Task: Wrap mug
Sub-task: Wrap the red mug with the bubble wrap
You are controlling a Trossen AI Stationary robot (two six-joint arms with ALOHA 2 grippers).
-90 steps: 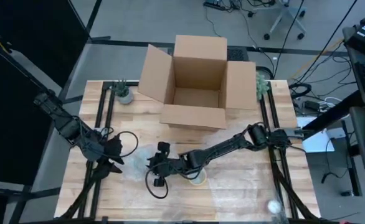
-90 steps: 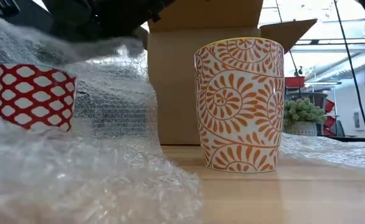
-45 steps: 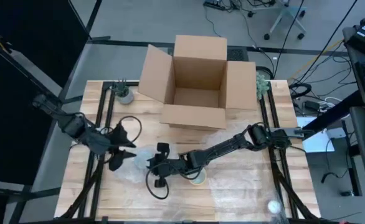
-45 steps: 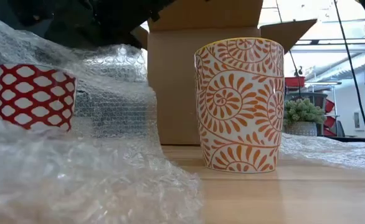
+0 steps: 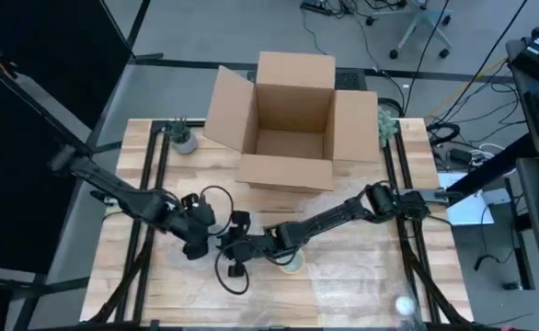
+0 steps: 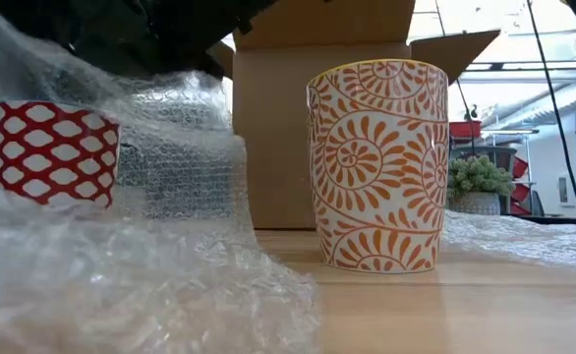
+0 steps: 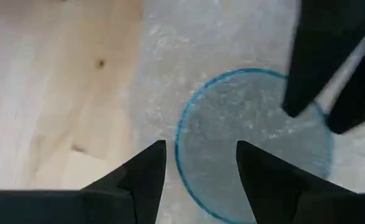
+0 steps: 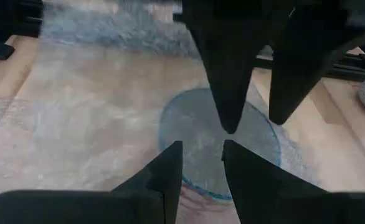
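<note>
Left hand (image 5: 199,241) now sits over the sheet of bubble wrap (image 6: 121,285) at bench (image 5: 361,294) centre, just beside the right hand (image 5: 235,246); a second ago it was drawn back near the left edge of the bench, half a second ago it was partway in; the arm has closed steadily on the work.

Left wrist view: the left hand's fingers stand apart, released, gripping nothing; between and past them lies a mug with a blue rim (image 7: 254,143), mouth up, its opening veiled by wrap. The other arm's dark fingers show beyond that rim. Right wrist view: the same blue-rimmed mug (image 8: 217,143) lies below the right hand; its fingers sit a little apart with nothing seen between them, so released as far as can be judged.

Low view: red lattice mug (image 6: 54,150) stands upright amid the bubble wrap, film heaped before and behind it; orange swirl mug (image 6: 376,165) stands bare on the wood, clear of the film; cardboard box (image 5: 288,119) open behind. These have not shifted across the interval.

Assessment: both hands are converged above one mug under loose film; wrapping is at an early stage, film not yet folded tight. Next move likely calls for the left hand to pinch a film edge. Risk: the two hands are very close and may collide.
</note>
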